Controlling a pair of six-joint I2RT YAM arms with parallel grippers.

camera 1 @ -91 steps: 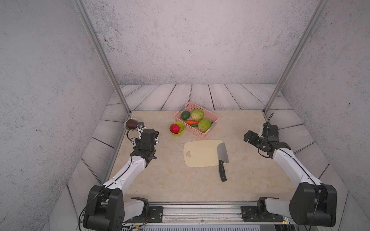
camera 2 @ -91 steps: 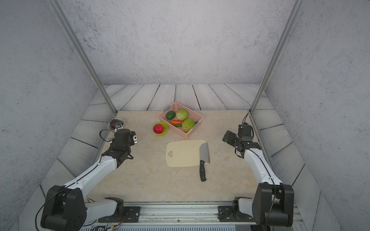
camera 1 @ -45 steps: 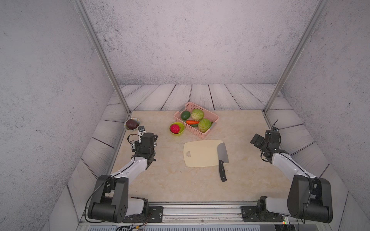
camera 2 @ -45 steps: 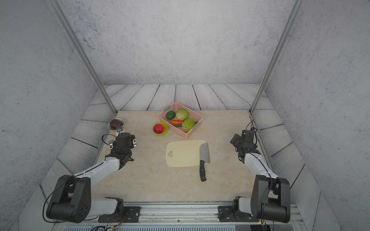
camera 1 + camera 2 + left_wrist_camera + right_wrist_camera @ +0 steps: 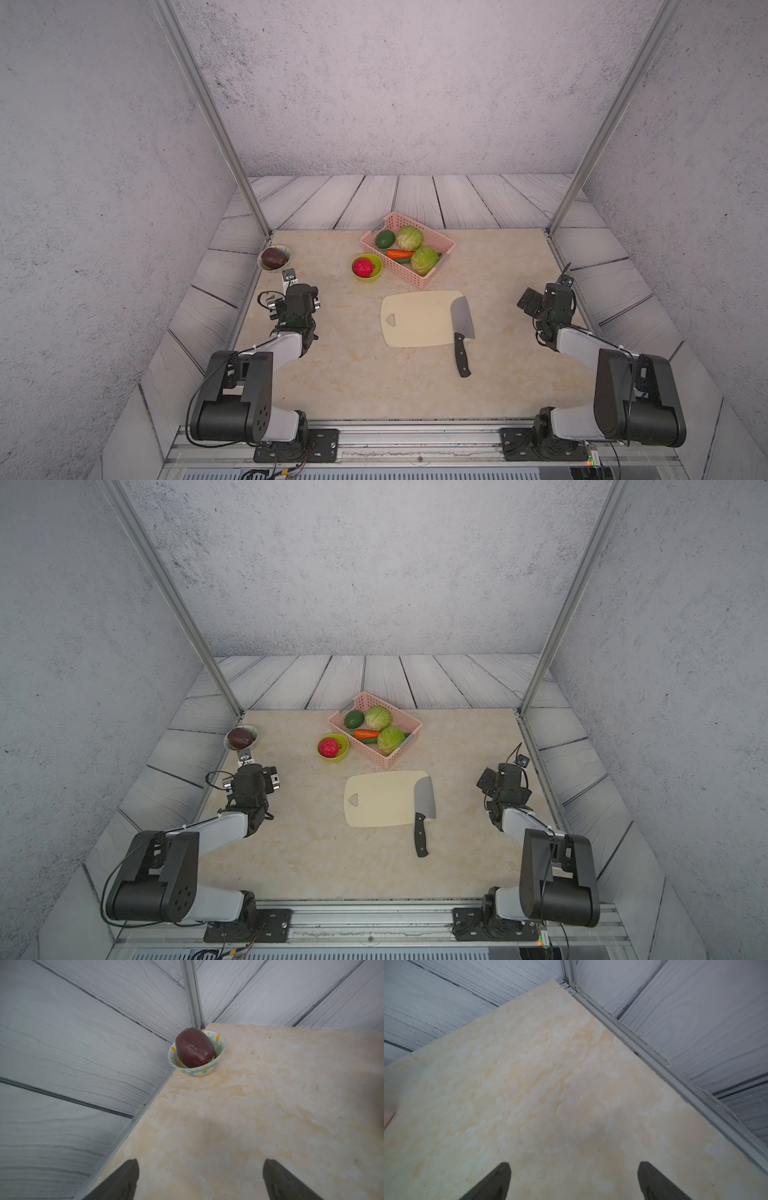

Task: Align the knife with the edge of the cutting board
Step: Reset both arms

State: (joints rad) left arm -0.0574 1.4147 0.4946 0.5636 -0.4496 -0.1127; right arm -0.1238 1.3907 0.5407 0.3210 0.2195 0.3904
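The cream cutting board lies flat in the middle of the table, its heart-shaped hole on the left. The knife rests with its grey blade along the board's right short side. Its black handle sticks out past the near edge onto the table. My left gripper is far to the left, open, nothing between its fingers. My right gripper hangs far to the right, open and empty. Neither wrist view shows knife or board.
A pink basket of vegetables stands behind the board, a green bowl with a red fruit beside it. A small patterned bowl with a dark red fruit sits in the back left corner, ahead of my left gripper. Metal posts stand at both back corners.
Both arms have folded back toward their bases at the table's sides. Knife and board have not moved. Both grippers stayed open.
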